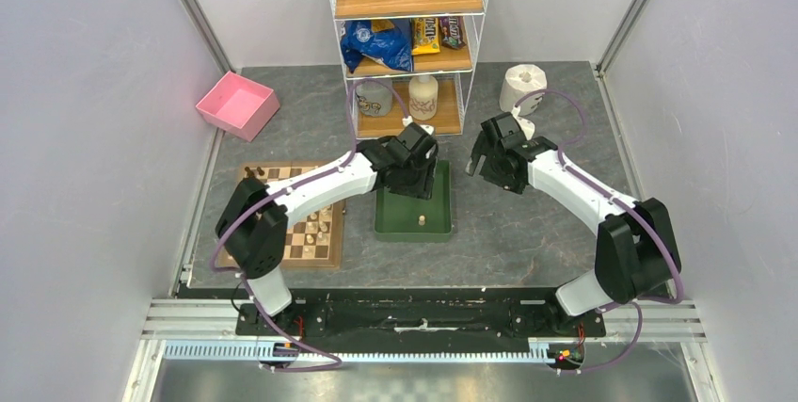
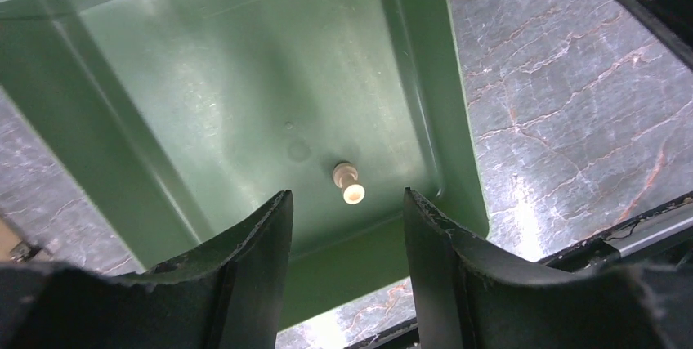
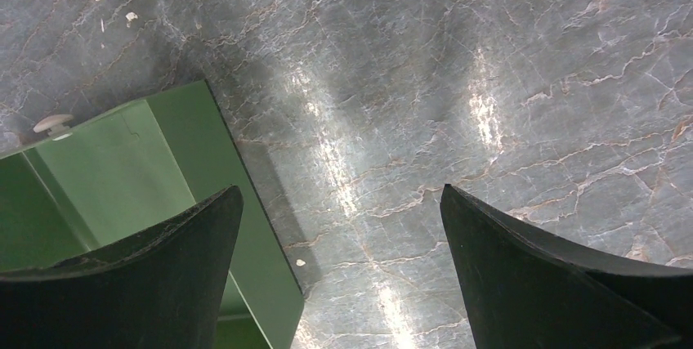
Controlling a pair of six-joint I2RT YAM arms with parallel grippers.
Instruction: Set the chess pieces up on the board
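The board [image 1: 318,237], checkered in light and dark brown with a tan border, lies flat and partly hidden from view. Along its far edge stand dark chess pieces [image 1: 254,173]; pale chess pieces [image 1: 313,225] stand on nearer squares. One pale pawn [image 2: 350,183] sits alone in the green tray [image 2: 204,79], off the board.

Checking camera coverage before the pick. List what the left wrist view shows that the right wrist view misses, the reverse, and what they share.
Only left wrist: a pale chess piece on the floor of the green tray, just ahead of the left gripper and its parted fingers. Only right wrist: a small pale object past the tray's rim, too unclear to name. Both: the tray, the grey marbled table and the right gripper, wide open above it beside the tray's corner.
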